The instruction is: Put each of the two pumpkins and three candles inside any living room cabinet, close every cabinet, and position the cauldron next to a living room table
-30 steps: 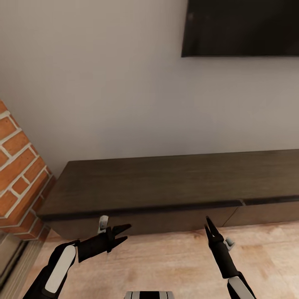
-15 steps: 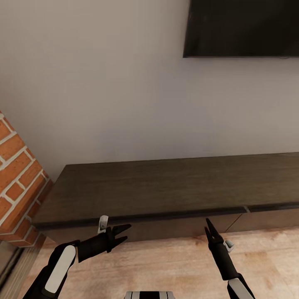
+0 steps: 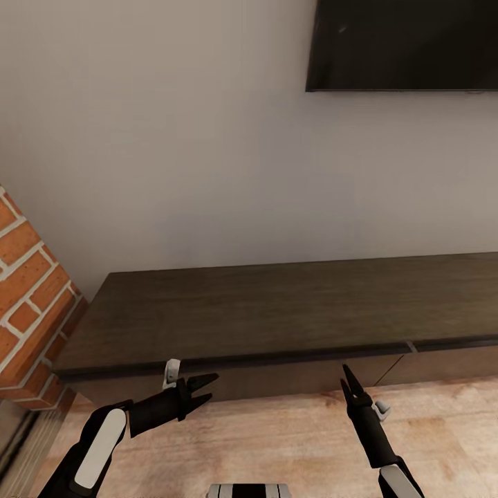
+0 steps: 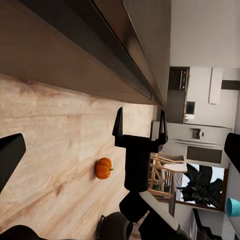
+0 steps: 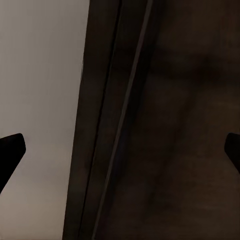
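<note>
The cabinet [image 3: 277, 311], a long low dark-brown wood TV unit with a plank top, runs along the pale wall across the middle of the head view, its flat handleless drawer fronts flush and closed, with a thin seam between two fronts toward its right part. In the left wrist view the same unit [image 4: 100, 40] shows as a dark edge above the floor, and a pumpkin [image 4: 103, 168], small, ribbed and orange, sits on the light wood floor [image 3: 277, 436] out in front of the cabinet, apart from it and touching nothing else. The left gripper [image 3: 202, 389] hangs just in front of the cabinet's lower front near its left end, its two black fingers spread apart and holding nothing. The right gripper [image 3: 350, 384] hangs before the drawer fronts further right, pointing up toward the cabinet; its fingertips sit at the far edges of the right wrist view with a wide gap between them, so it is released and empty, and that view faces the cabinet's dark wood [image 5: 165, 120] close up. A black wall-mounted television [image 3: 404, 45] hangs above the cabinet's right part, and a red brick wall [image 3: 31, 277] stands at the cabinet's left end.
</note>
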Controlling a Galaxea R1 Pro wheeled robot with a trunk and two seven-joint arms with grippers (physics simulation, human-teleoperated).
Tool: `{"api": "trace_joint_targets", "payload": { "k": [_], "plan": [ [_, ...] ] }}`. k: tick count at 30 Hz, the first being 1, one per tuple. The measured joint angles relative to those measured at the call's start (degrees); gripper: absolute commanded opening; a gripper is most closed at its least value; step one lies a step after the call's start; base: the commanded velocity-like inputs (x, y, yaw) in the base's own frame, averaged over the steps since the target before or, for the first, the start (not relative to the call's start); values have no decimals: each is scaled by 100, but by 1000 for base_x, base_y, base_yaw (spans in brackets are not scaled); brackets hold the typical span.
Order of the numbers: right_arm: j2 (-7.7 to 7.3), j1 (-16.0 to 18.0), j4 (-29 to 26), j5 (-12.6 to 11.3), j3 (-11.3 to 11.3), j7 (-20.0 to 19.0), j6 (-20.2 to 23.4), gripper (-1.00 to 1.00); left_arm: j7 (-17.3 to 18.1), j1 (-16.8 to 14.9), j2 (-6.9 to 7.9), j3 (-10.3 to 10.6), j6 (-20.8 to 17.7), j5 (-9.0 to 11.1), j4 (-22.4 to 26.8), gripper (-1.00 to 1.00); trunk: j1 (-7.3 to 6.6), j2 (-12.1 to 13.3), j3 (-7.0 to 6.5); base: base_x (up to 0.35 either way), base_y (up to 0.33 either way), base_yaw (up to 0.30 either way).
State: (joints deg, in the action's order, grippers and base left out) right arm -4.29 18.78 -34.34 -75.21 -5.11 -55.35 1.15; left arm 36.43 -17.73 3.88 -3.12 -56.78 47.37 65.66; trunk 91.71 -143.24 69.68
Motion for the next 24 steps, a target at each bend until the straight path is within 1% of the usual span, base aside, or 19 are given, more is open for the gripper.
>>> {"api": "trace_joint_targets", "payload": {
  "k": [16,24],
  "plan": [
    [0,0,-7,3,0,-9,5,100,2,1,0,-6,0,0,0,100,0,0,0,29,12,0],
    [0,0,-7,4,0,-9,4,100,-2,1,0,2,0,0,-8,100,0,0,0,71,0,0]
  ]
}}
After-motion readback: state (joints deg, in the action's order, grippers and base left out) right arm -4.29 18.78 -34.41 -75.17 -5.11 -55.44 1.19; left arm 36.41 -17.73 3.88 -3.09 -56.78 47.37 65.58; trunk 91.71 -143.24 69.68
